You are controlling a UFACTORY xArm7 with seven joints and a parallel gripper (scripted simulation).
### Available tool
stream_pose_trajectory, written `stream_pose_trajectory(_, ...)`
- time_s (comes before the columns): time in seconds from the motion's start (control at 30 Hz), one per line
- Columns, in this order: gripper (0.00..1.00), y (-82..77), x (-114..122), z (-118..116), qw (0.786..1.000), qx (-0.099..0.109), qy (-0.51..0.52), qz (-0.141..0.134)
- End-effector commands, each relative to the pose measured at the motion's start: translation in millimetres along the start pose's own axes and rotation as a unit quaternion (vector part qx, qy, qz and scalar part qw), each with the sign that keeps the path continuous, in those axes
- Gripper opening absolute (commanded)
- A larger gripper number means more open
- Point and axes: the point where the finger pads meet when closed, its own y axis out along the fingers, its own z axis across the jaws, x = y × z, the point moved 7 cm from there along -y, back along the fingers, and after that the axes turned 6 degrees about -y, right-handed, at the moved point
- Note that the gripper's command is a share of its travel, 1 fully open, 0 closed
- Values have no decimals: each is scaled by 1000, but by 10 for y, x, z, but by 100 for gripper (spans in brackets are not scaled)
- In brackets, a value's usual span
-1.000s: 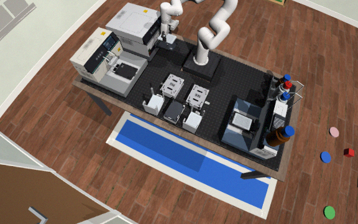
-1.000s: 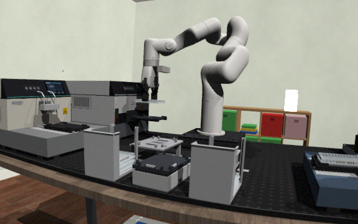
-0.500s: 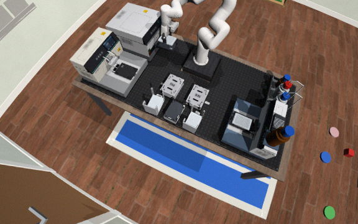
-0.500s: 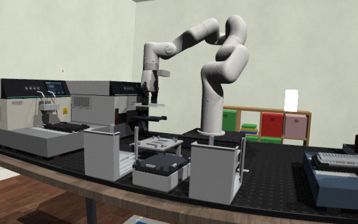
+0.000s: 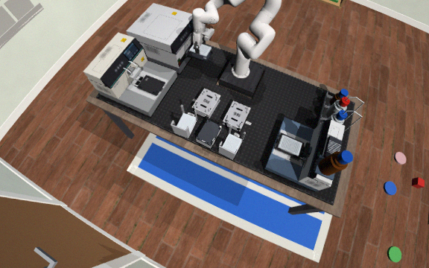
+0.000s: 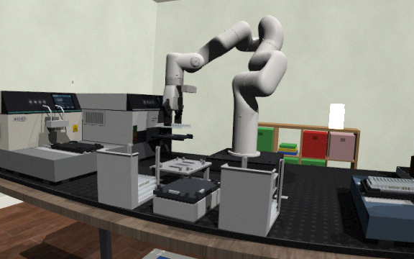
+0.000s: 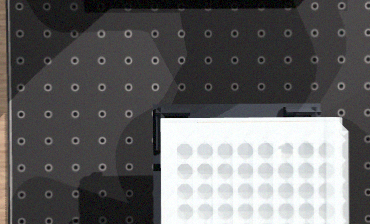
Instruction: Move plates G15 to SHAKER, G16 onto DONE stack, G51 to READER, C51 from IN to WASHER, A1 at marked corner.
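My gripper (image 6: 172, 120) is shut on a white well plate (image 6: 174, 126) and holds it level, a little above the dark pull-out tray (image 6: 172, 137) of the READER (image 5: 160, 27). In the wrist view the plate (image 7: 253, 170) fills the lower right, with the tray's edge (image 7: 236, 109) just beyond it; I cannot read its label and the fingers are out of that view. The SHAKER (image 5: 208, 132) has a bare dark top. Another white plate (image 5: 290, 144) sits on the DISPENSER at the right; it also shows in the exterior view (image 6: 394, 184).
The WASHER (image 5: 125, 71) stands left of the READER, its dark carrier bare. Two white stack racks (image 5: 185, 124) (image 5: 231, 145) flank the SHAKER. Two grey nests (image 5: 206, 102) (image 5: 237, 113) stand behind them. Bottles (image 5: 342, 98) line the right edge.
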Motion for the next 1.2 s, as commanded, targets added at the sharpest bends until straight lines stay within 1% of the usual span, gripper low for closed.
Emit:
stream_pose_trajectory(0.0,0,26,15,0,1000,0,0,-2)
stream_pose_trajectory(0.63,0,24,14,0,1000,0,0,-2)
stream_pose_trajectory(1.07,0,197,13,0,1000,0,0,-2)
stream_pose_trajectory(1.17,0,207,14,0,1000,0,0,-2)
